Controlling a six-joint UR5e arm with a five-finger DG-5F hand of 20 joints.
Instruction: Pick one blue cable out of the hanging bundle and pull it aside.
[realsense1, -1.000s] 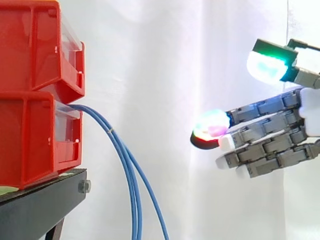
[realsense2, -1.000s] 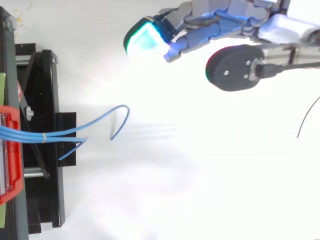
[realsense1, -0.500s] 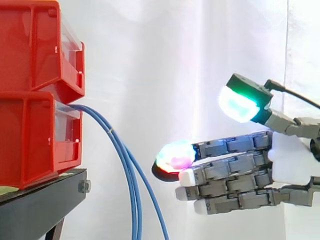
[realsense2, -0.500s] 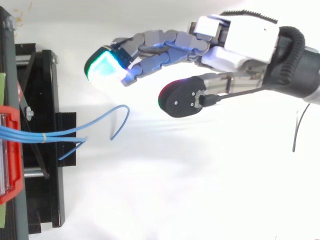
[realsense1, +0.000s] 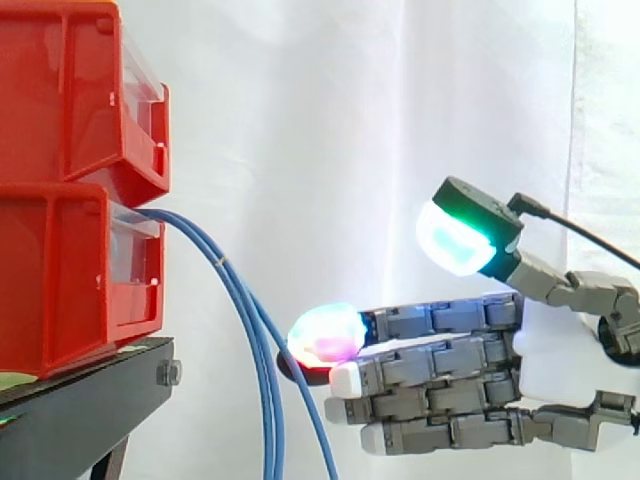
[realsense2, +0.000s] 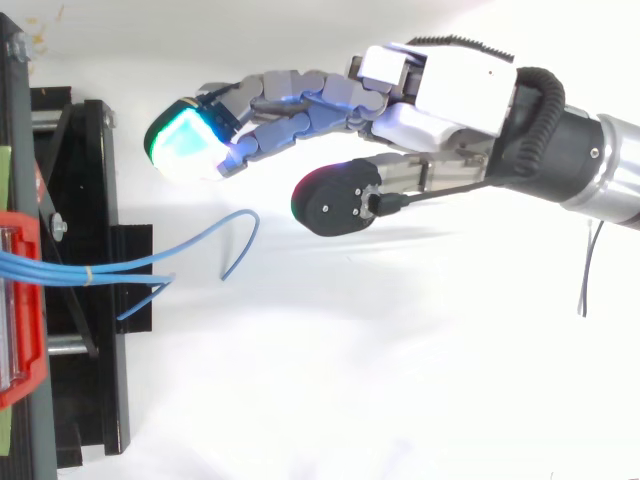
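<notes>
Grey jointed fingers (realsense1: 440, 365) reach in level from the right, stacked one over another in the side view and held straight. The thumb stands up and away from them, its pad (realsense1: 458, 240) glowing green and cyan. So the hand (realsense1: 545, 345) is spread wide and holds nothing. Its leading fingertip (realsense1: 325, 335) glows pink and cyan. From the side its dark edge meets the line of the blue cables (realsense1: 265, 370), but from above the hand's green-lit tip (realsense2: 185, 145) sits off to one side of them, with bare white between.

The blue cables leave the front of the lower red bin (realsense1: 60, 280) as a bundle, arch out and hang down past the edge of the black stand (realsense1: 80, 410). In the top view one stray cable (realsense2: 240, 235) parts from the rest — it runs out farther toward the hand and ends in a hooked bend, near the thumb but apart from it. The upper red bin (realsense1: 70, 90) rests on the lower one, both on the stand at the left. Behind everything hangs the white curtain (realsense1: 330, 120).
</notes>
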